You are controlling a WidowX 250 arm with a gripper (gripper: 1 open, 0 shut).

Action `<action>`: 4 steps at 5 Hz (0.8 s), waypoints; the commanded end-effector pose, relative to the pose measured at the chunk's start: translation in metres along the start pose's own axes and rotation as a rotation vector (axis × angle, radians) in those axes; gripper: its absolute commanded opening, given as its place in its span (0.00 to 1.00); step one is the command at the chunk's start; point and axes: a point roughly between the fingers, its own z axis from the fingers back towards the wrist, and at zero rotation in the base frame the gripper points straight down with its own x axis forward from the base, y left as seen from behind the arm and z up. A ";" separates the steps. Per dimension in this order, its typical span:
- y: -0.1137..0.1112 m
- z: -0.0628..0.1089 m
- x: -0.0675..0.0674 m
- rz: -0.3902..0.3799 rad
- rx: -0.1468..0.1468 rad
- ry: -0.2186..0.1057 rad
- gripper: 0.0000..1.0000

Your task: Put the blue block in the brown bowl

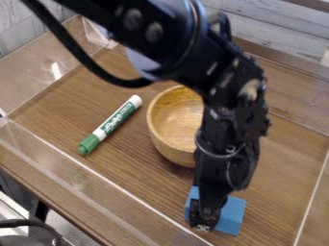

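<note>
The gripper (207, 215), jaws apart, stands over the blue block (229, 215), mostly hiding it, its long axis unclear, near the brown bowl (172, 125).

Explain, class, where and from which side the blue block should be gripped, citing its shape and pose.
Grip the blue block across its two long flat sides, coming from straight above. It lies flat on the wooden table, apart from the brown bowl, so its top is exposed and its parallel sides suit opposing fingers. The open end effector already hangs over it, pointing down.
</note>
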 end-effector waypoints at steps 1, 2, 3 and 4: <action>0.006 -0.003 0.007 -0.008 0.022 -0.026 1.00; 0.007 -0.005 0.006 -0.004 0.020 -0.029 0.00; 0.007 -0.003 0.005 -0.005 0.011 -0.028 0.00; 0.008 0.000 0.004 -0.004 0.002 -0.028 0.00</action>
